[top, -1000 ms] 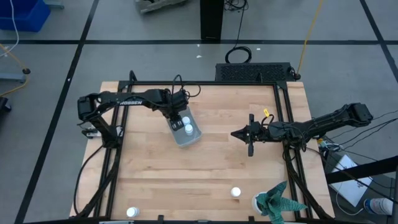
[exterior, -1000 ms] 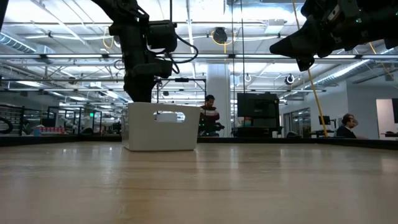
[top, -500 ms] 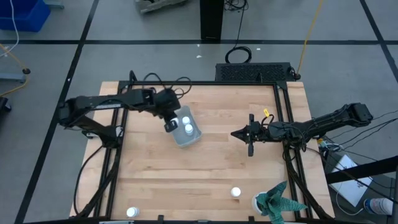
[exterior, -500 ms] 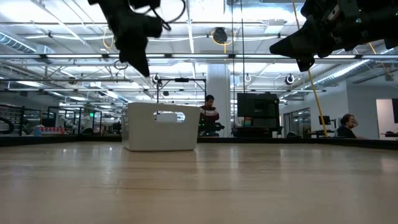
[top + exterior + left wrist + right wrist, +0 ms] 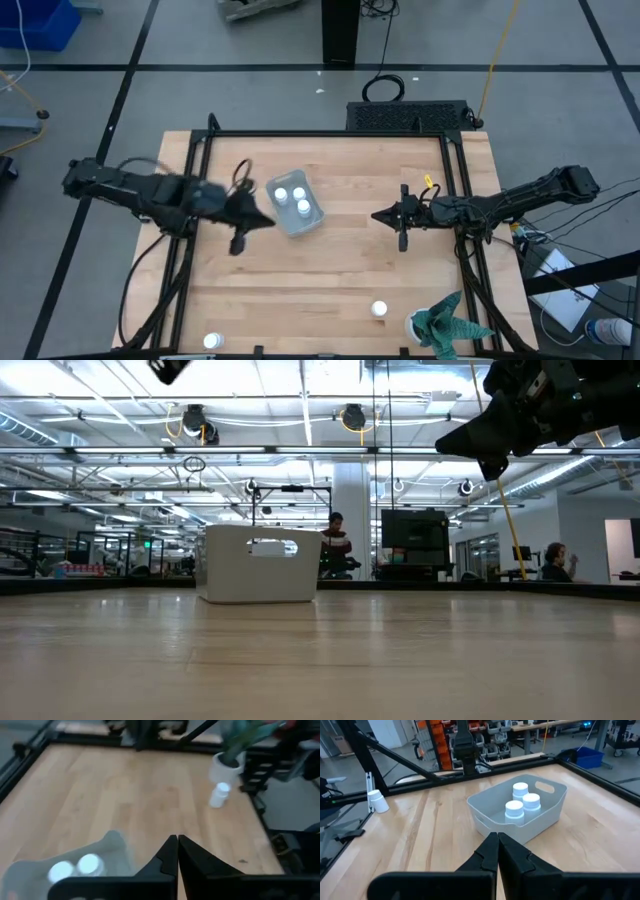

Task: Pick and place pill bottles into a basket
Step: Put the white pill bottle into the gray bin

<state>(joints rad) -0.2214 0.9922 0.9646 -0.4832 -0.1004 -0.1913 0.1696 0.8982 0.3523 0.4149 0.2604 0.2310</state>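
The pale basket (image 5: pixel 296 206) stands on the table left of centre. It holds three white pill bottles (image 5: pixel 520 790) (image 5: pixel 531 801) (image 5: pixel 514 810), upright on its floor. Two more bottles rest on the table near its near edge: one at the right (image 5: pixel 378 309), also in the left wrist view (image 5: pixel 218 795), and one at the left (image 5: pixel 210 341). My left gripper (image 5: pixel 266 221) is shut and empty, raised just left of and nearer than the basket, pointing toward the table's right. My right gripper (image 5: pixel 378 214) is shut and empty, hovering right of the basket.
A teal-and-white cloth-like thing in a white cup (image 5: pixel 440 322) stands at the near right corner, beside the right bottle. A black frame (image 5: pixel 330 135) runs round the table. Bare wood lies between the basket and the near edge.
My left gripper has risen from over the basket and drawn back toward the table's left and near side, turning until it points toward the table's right. Three bottles now show in the basket, where the gripper covered one before. My right arm has kept still.
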